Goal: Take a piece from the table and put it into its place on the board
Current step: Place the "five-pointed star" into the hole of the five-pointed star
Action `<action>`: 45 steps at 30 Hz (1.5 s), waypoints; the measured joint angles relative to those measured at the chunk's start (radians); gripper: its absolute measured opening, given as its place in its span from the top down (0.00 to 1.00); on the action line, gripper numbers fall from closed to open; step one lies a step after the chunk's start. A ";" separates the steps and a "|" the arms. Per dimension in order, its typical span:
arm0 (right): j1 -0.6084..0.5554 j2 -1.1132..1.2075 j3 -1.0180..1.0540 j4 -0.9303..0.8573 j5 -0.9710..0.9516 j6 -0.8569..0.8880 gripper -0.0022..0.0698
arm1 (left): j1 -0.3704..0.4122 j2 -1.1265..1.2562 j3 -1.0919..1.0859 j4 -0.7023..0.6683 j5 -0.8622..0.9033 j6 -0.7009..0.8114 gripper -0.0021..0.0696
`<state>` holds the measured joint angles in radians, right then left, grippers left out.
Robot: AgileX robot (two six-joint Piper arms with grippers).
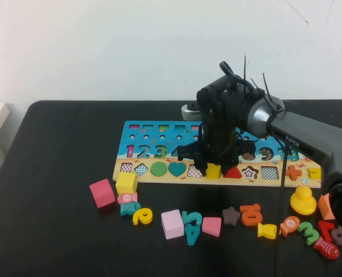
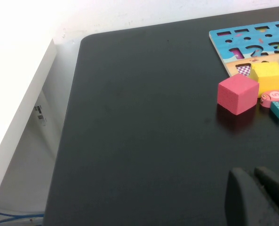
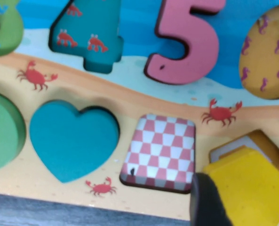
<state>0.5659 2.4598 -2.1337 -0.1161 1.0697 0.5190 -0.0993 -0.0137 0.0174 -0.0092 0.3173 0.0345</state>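
One arm does the work: the right gripper (image 1: 214, 167) hangs straight down over the board's (image 1: 159, 151) lower row of slots, its fingers spread around the yellow piece (image 1: 214, 171), which sits at the slot between the red-checked slot (image 1: 195, 171) and the red triangle (image 1: 233, 172). In the right wrist view the piece (image 3: 250, 186) lies partly over its light-bottomed slot (image 3: 245, 143), with a strip of the recess showing behind it, so it looks tilted or offset rather than seated flush; a dark finger (image 3: 207, 202) touches its near edge. I judge the fingers are wide and bracketing the piece, but whether they are pinching it I cannot tell.

The risk is a misaligned pentagon: if its corners do not match the slot, it will ride on the rim and may pop out or slide toward the checked slot when let go. A lift with a finger dragging could also flip it off the board.

Left gripper (image 2: 259, 197) is parked high over bare table (image 2: 139, 132), well away from the pink cube (image 2: 237, 93); its fingers look nearly together, holding nothing.
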 joint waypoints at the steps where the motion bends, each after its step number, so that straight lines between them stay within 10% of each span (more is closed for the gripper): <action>1: 0.000 0.002 -0.005 0.000 0.002 0.000 0.47 | 0.000 0.000 0.000 0.000 0.000 0.000 0.97; 45: 0.000 0.018 -0.043 -0.049 0.027 -0.004 0.47 | 0.000 0.000 0.000 0.000 0.000 0.000 0.97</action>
<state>0.5659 2.4782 -2.1768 -0.1653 1.0971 0.5146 -0.0993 -0.0137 0.0174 -0.0092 0.3173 0.0345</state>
